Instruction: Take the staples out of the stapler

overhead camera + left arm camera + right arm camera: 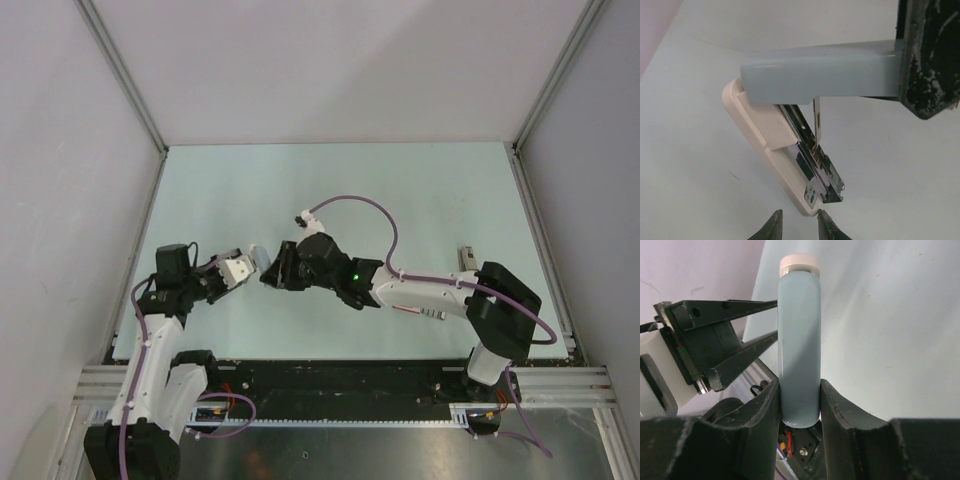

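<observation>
A: While the right gripper point(800, 407) clamps the cover point(799, 340) at its free end, fingers closed flat on both sides, the stapler point(765, 145) stands open. The cover is angled away from the beige base and joined to it only at the hinge.

B: Location?

A: Between the two grippers, over the left-middle of the table point(400, 190). Cannot tell whether the base rests on it.

B: Left gripper point(799, 221)?

A: Fingers a little apart, narrow gap, nothing seen clamped. The near corner of the base sits just at the tips; contact uncertain.

B: Staples?

A: Metal channel point(815, 162) exposed along the base, glinting. Cannot separate staples from rail at this sharpness.

B: Step, then?

A: Judgement: opening done, removal not yet begun. The next move calls for the left fingers to reach the channel from its open side and draw or tip the strip out, with the right gripper keeping the cover wide. Small target. A thin blade point(817, 120) hanging from the cover crosses the channel and may obstruct. Needs fine alignment and a light grip.
</observation>
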